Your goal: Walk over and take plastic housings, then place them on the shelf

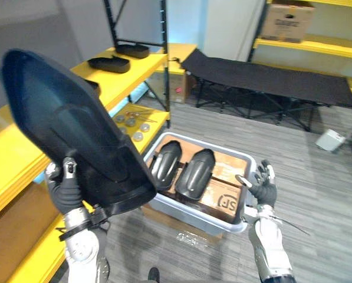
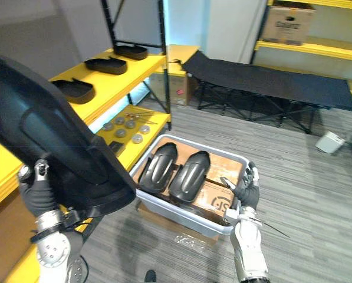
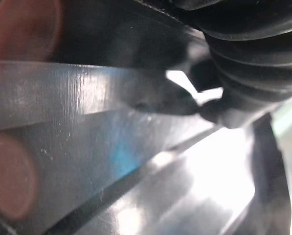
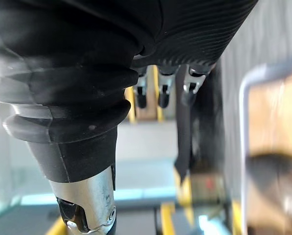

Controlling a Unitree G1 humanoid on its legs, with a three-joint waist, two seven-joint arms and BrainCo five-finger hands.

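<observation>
Your left hand [image 1: 65,191] is up to the left of the grey bin [image 1: 193,217], and it is clamped on the lower edge of a big black plastic housing [image 1: 63,124]. You are holding that housing high and tilted, hollow side facing you, between the bin and the yellow shelf [image 1: 141,69]. In the left wrist view the housing's glossy surface sits right against the hand.

Your right hand [image 1: 263,188] is just beside the bin's near right corner. Its fingers are straight and spread, pointing up, and it has hold of nothing. You cannot tell from here whether the thumb touches the rim.

Inside the bin, two more housings [image 1: 165,164] lie side by side toward its left end, resting on cardboard boxes [image 1: 223,197]. The bin itself stands on cardboard on the grey floor [image 1: 317,188].

On the shelf left of the bin, three housings [image 2: 75,89] are set out in a row on the upper level. Small metal discs [image 2: 128,125] lie on the level below, close to the bin's far left corner. A black cot [image 1: 264,79] stands well beyond the bin.
</observation>
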